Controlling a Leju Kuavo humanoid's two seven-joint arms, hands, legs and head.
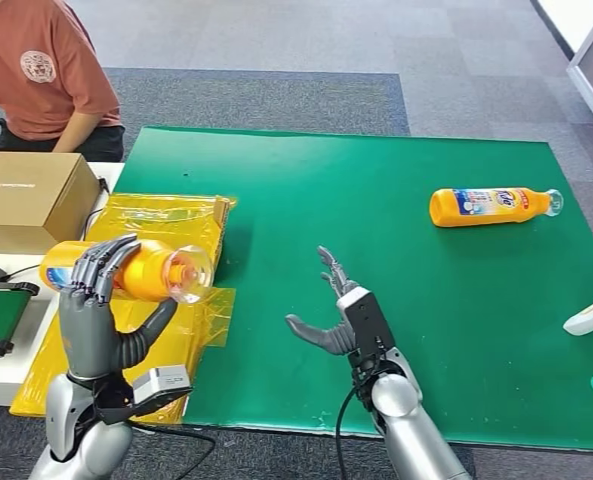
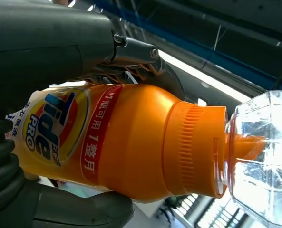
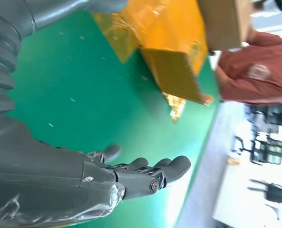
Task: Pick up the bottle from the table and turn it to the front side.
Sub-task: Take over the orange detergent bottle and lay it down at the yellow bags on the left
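Green table (image 1: 399,300), bottle (image 1: 138,270) gripped in left hand (image 1: 93,320)

The bottle (image 1: 138,270) in the grey left hand (image 1: 97,310) is orange with a clear cap and a red, blue and yellow label. A green mat covers the bench (image 1: 399,300). Yellow plastic wrap (image 1: 165,215) lies beside a brown cardboard box (image 1: 29,200).

A green table (image 1: 399,330) carries a lying orange bottle (image 1: 489,206) and yellow wrapped packaging (image 1: 168,215).
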